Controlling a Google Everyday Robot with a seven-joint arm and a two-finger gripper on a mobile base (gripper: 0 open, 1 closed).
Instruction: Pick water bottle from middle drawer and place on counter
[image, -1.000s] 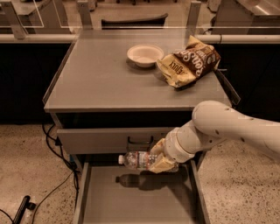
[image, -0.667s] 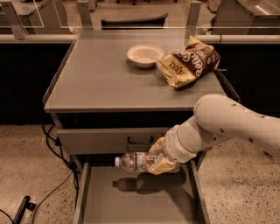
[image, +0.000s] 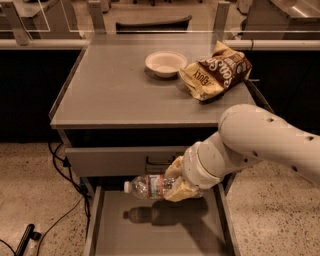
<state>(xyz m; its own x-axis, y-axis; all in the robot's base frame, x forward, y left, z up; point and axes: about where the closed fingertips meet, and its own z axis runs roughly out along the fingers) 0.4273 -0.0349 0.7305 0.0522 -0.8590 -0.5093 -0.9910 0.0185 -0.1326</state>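
The water bottle (image: 148, 186) is clear with a white cap pointing left. It lies sideways in my gripper (image: 175, 183), which is shut on its right half. The bottle hangs in the air above the floor of the open middle drawer (image: 150, 230), where its shadow falls, and just in front of the closed drawer front above. My white arm reaches in from the right. The counter (image: 115, 90) is the grey cabinet top above and behind the bottle.
A white bowl (image: 166, 63) and a brown and yellow snack bag (image: 216, 76) lie at the back right of the counter. A closed drawer front (image: 120, 160) sits just behind the bottle. Cables (image: 60, 175) trail on the floor at left.
The bottle and gripper have shifted slightly left and a little up above the drawer floor. The grip has not changed.
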